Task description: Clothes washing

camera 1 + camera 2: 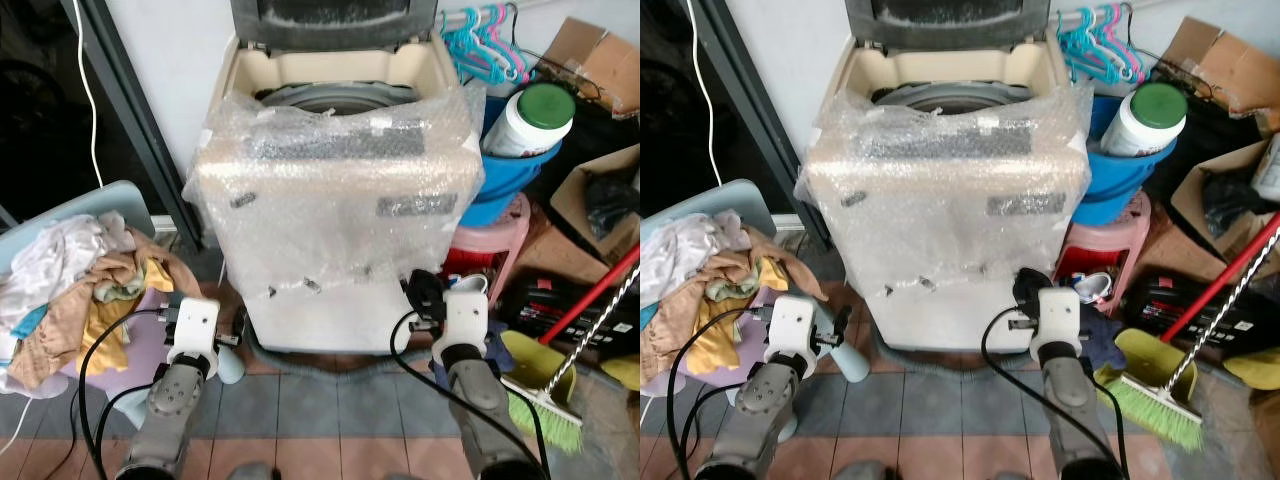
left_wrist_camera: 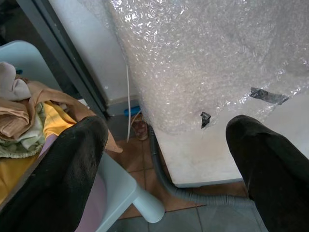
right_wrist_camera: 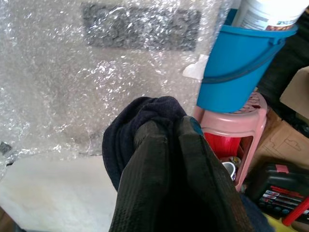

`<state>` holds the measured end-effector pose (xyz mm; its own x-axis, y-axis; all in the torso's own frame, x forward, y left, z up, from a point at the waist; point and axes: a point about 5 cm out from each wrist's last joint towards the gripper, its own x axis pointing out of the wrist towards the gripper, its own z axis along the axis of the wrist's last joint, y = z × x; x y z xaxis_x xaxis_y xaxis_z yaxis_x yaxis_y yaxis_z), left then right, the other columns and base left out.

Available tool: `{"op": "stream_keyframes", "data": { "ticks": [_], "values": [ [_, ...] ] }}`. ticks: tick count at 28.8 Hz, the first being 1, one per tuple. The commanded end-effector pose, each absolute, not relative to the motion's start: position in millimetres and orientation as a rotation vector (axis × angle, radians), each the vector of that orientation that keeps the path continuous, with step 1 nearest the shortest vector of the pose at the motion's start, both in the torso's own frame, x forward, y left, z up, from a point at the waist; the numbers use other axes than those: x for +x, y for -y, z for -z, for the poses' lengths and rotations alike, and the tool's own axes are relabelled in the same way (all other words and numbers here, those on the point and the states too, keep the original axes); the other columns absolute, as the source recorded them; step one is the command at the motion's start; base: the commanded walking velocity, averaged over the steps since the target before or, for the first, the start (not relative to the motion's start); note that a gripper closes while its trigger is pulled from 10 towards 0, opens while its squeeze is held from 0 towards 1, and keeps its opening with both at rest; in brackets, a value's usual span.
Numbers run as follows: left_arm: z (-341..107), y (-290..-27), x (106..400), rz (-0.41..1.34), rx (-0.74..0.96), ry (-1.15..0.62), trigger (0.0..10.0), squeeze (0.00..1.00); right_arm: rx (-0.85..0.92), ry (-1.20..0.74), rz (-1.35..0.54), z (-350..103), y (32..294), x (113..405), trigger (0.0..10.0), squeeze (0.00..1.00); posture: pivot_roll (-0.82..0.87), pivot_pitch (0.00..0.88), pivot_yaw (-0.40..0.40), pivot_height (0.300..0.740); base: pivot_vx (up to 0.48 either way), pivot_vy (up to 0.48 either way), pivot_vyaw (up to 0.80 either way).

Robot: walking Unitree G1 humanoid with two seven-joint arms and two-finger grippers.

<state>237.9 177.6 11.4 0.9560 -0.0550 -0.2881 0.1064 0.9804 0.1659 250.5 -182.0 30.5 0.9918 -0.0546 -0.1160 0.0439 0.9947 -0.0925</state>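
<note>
Nearest the camera, the right pincer (image 3: 166, 130) is held low in front of the washing machine (image 1: 335, 230), its two black fingers clenched on a dark navy garment (image 3: 133, 130) that is bunched around the fingertips. The left pincer (image 1: 228, 338) is held at a like height to the left, its fingers (image 2: 72, 164) spread wide apart with nothing between them. Just beside it, a heap of clothes (image 1: 75, 280) in white, tan and yellow is piled on a pale blue chair (image 1: 110, 195). The machine's cream body is wrapped in bubble wrap (image 1: 330, 200), and its lid (image 1: 325, 20) is raised, so the drum opening (image 1: 335, 98) is exposed. A grey hose (image 2: 193, 195) is seen at its base. To the right, a blue bucket (image 3: 236, 72) is set on a pink stool (image 3: 239, 125), with what seems to be a white, green-capped jar (image 1: 530, 120) in it. A black-and-white-handled broom (image 1: 560, 370) is leaned near cardboard boxes (image 1: 590, 60), and coloured hangers (image 1: 485, 45) are hung behind.
</note>
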Motion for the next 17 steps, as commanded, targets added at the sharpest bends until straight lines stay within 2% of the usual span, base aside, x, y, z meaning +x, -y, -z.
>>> {"op": "stream_keyframes", "data": {
  "ticks": [1,17],
  "values": [
    [-13.6,-180.0,238.1,0.077,0.191,-0.273,10.0,0.0,-0.076,-0.082,0.048,-36.6,180.9,252.4,10.0,0.0,-0.09,0.0,0.064,0.74,0.0,0.0,0.0],
    [-14.4,-176.1,243.9,0.086,0.184,-0.272,10.0,0.0,-0.091,-0.083,0.043,-37.2,181.5,257.7,10.0,0.0,-0.09,0.0,0.059,0.74,0.0,0.0,0.0]
  ]
}}
